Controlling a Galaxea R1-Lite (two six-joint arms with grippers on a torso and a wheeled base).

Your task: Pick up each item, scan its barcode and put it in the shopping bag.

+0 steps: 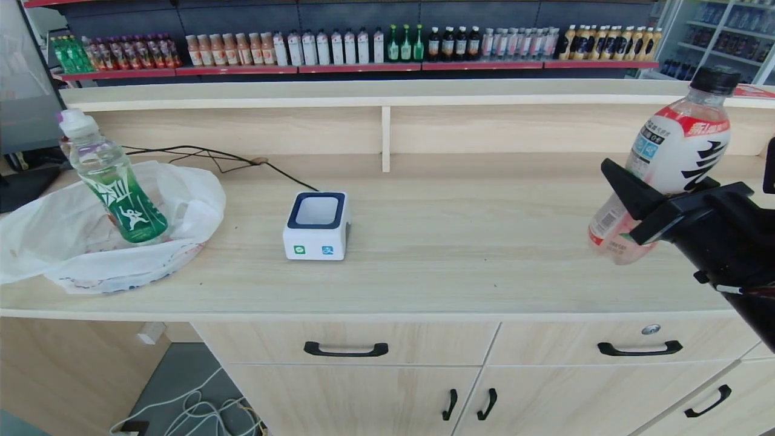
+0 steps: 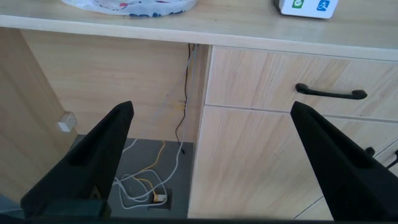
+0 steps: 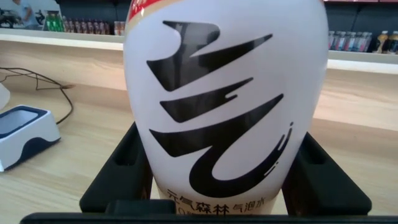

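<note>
Your right gripper [image 1: 629, 203] sits at the right edge of the head view, its black fingers clamped around the lower body of a white plastic bottle with black brush-stroke markings, a red band and a black cap [image 1: 672, 145]. The bottle leans slightly, cap toward the upper right, and is held clear above the light wooden counter [image 1: 460, 254]. From the right wrist, you see the same bottle [image 3: 224, 93] wedged between the fingers.

The white box scanner with a dark-blue-rimmed window [image 1: 316, 225] stands at centre frame, well apart from the bottle. At the left of the frame lies the crumpled white plastic shopping bag [image 1: 54, 242], and a clear bottle with a green label and white cap [image 1: 115, 181] stands tilted in it.

Your left gripper [image 2: 211, 112] is spread wide with nothing between its fingers, below the counter edge and facing the wooden cabinet front [image 2: 280, 74].
</note>
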